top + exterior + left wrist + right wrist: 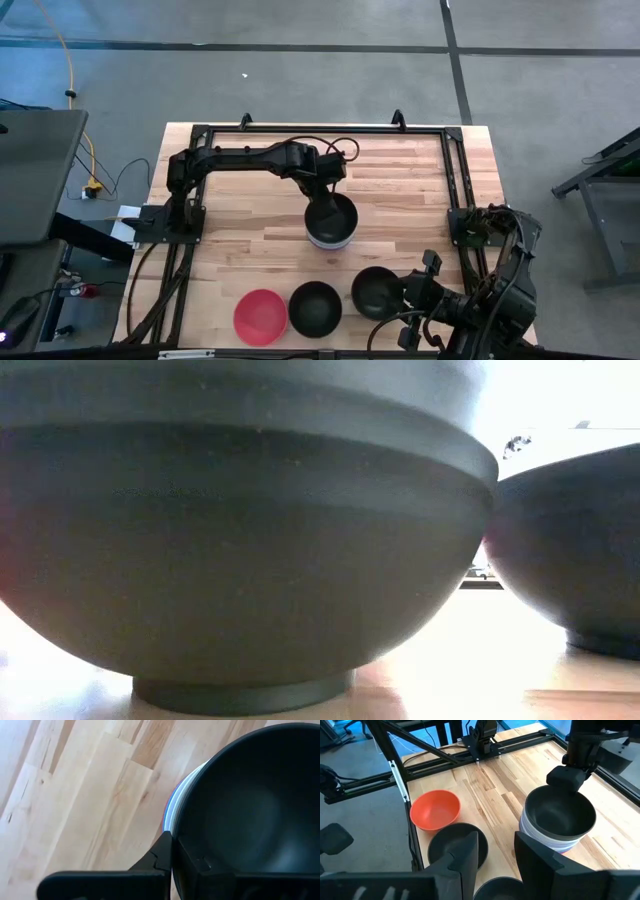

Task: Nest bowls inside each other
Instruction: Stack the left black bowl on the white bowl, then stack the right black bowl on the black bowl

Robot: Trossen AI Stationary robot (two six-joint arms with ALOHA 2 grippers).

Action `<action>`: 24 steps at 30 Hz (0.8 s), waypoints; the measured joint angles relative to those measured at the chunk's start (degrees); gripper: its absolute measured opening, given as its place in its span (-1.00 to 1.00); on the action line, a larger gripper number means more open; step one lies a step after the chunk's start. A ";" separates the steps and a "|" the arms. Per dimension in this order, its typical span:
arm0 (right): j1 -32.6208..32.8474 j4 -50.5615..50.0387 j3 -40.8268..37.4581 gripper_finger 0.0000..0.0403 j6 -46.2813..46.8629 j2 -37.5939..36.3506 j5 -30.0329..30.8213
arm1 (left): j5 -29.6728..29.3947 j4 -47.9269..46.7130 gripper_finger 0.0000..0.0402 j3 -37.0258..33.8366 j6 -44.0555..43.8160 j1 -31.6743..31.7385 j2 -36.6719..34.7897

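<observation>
High view: straight down over the whole table [250, 250]. Low view: table-top level, pressed against a black bowl [240, 550]. Left wrist view looks down closely, right wrist view slantwise across the table (both share the nested stack [560, 825]).

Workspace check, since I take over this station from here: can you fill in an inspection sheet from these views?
Surface: wooden table, dark frame rails along its edges.
Job's things: stack of nested bowls, black one on top, mid-table; red bowl and two loose black bowls in a row at the near edge.
Clutter: nothing seen.
Grippers: left gripper shut on the stack's black rim; right gripper open, above the loose black bowls.
Cables: yellow cable on the floor, left of the table.
Surroundings: grey floor.
</observation>
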 joint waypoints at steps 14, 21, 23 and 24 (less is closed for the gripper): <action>-0.15 -0.02 0.00 -0.41 -0.33 0.00 0.00 | 2.68 -2.05 -0.43 2.03 1.71 -0.45 0.03; -0.17 -0.02 0.00 -0.41 5.67 -0.02 -7.66 | 2.82 -10.71 -0.05 10.19 4.58 -0.44 0.02; -0.15 0.08 -0.64 -0.41 10.08 -0.09 -14.44 | 2.28 -15.43 0.01 13.13 6.29 -0.44 -0.01; -0.15 -0.08 -1.38 -0.41 12.33 -0.13 -17.07 | 1.78 -17.40 0.04 14.49 7.12 -0.44 -0.31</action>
